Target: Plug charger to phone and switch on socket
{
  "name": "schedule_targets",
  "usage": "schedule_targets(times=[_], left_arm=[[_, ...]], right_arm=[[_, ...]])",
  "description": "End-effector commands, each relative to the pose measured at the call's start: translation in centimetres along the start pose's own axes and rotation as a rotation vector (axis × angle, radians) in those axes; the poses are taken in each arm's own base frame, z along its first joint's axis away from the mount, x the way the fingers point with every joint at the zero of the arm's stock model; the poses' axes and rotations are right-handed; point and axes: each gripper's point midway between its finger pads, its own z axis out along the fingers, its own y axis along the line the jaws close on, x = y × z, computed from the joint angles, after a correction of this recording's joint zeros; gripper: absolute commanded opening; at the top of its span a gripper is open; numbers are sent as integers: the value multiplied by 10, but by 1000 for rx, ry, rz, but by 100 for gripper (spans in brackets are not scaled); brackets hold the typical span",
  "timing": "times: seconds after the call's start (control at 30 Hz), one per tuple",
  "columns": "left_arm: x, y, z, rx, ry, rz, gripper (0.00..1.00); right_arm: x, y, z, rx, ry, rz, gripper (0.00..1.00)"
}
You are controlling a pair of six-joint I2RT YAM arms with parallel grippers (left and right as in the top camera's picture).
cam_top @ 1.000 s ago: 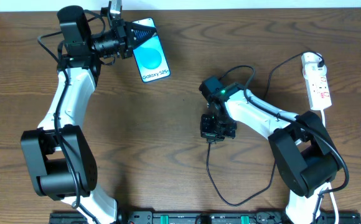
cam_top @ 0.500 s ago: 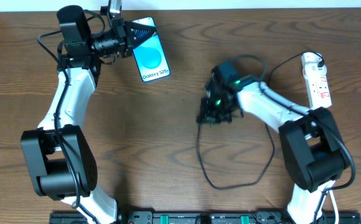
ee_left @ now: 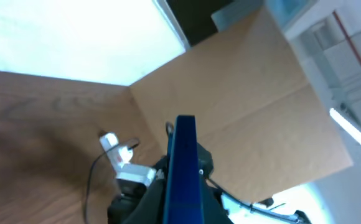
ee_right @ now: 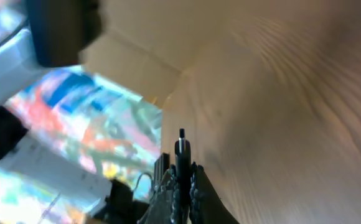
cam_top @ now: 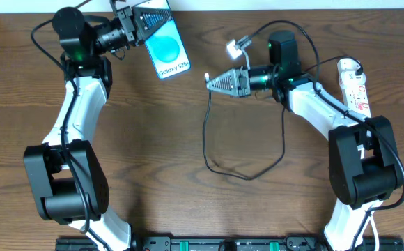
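**Spotter:** From overhead, what does the next move turn on?

**Me:** On the gap between plug and phone. My left claw (cam_top: 157,21) is clamped on the phone (cam_top: 166,52) and holds its upper end. The phone's long axis runs from that claw down to the end with the lettering. My right claw (cam_top: 212,83) is pinched on the charger (cam_top: 206,132). The plug tip sits just right of the phone's lettered end and points at it, near but not touching. The right claw is the nearer one, so I judge that it goes leftward. The rest of the cable hangs in a loop below and right of the phone. The socket (cam_top: 355,90) lies far to the phone's right, untouched.

**Spotter:** Left wrist?

**Me:** The phone (ee_left: 182,168) shows edge-on, a thin blue slab. I can see my fingers on it there.

**Spotter:** Right wrist?

**Me:** My right claw (ee_right: 181,171) is closed around the charger (ee_right: 180,147), with the plug sticking out straight ahead. The background is blurred, so I cannot pick out the phone.

**Spotter:** What has changed since half a second ago?

**Me:** The right claw has risen, swung level and moved toward the phone. The phone itself has shifted slightly up and left.
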Motion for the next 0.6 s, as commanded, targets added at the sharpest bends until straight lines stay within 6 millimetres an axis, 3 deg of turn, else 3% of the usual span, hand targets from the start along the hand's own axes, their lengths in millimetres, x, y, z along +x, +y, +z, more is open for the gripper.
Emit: schedule_targets(times=[0.0,0.2,0.57], left_arm=[[-11,-11,-1,3,-45,-52,8],[-20,-9,-1,-10,-100,-54,7],[-39,-2,-4,-40,-215,-65,7]], right_arm=[[1,29,4,-122,73,38,1],[-9,53,7,-159,81,-62,1],[-5,61,19,-179,106,-47,1]])
